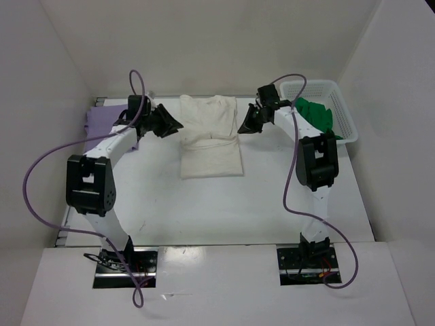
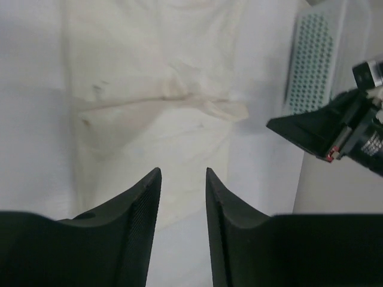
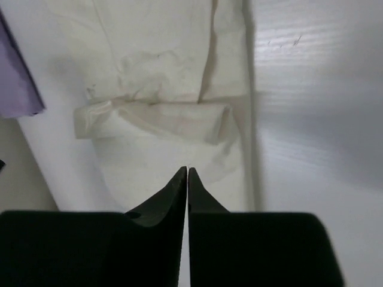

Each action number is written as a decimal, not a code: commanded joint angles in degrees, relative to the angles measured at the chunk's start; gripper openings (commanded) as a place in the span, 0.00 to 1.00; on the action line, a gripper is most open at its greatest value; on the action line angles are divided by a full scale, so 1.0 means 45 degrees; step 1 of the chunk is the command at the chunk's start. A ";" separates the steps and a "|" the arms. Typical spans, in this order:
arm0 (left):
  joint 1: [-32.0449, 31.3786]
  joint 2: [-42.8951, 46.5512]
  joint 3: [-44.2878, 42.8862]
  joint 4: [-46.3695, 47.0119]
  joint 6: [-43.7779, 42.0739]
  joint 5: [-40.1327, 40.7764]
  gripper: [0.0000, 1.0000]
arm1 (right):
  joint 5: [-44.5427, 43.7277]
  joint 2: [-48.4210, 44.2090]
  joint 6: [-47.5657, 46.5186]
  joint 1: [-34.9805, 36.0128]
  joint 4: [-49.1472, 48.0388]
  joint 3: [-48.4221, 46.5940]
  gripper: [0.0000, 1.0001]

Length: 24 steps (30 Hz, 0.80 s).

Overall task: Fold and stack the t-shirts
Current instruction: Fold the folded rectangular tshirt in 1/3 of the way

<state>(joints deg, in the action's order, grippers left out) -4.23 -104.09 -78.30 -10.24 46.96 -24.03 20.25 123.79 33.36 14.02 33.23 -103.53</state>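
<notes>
The cream white t-shirt lies partly folded on the table's middle, sleeves tucked in across its chest; it also shows in the left wrist view and the right wrist view. My left gripper hovers at its left edge, jaws open and empty. My right gripper is at its right edge, jaws shut with nothing seen between them. The lavender t-shirt lies at the far left, also in the right wrist view. The green t-shirt hangs in the basket.
A white plastic mesh basket stands at the back right, also in the left wrist view. White walls close in the table on the left, back and right. Purple cables loop over both arms.
</notes>
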 commanded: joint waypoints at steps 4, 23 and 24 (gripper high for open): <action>-0.2399 0.0184 0.2592 0.1278 0.0227 -0.0148 0.39 | 0.0539 -0.1766 -0.0266 0.1316 -0.1075 0.2632 0.00; -0.1853 0.1996 0.8157 0.0306 -0.0006 0.0790 0.35 | -0.0262 -0.3559 0.1451 0.1962 -0.3147 1.0424 0.00; -0.1853 0.2599 0.8414 0.0148 -0.0006 0.0790 0.35 | -0.0262 -0.3795 0.1569 0.2233 -0.3147 1.1085 0.00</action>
<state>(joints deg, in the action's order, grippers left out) -12.91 -95.92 -45.10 -2.31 48.36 -23.07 24.38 108.33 40.29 22.33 14.96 -60.75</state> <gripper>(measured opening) 0.352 0.001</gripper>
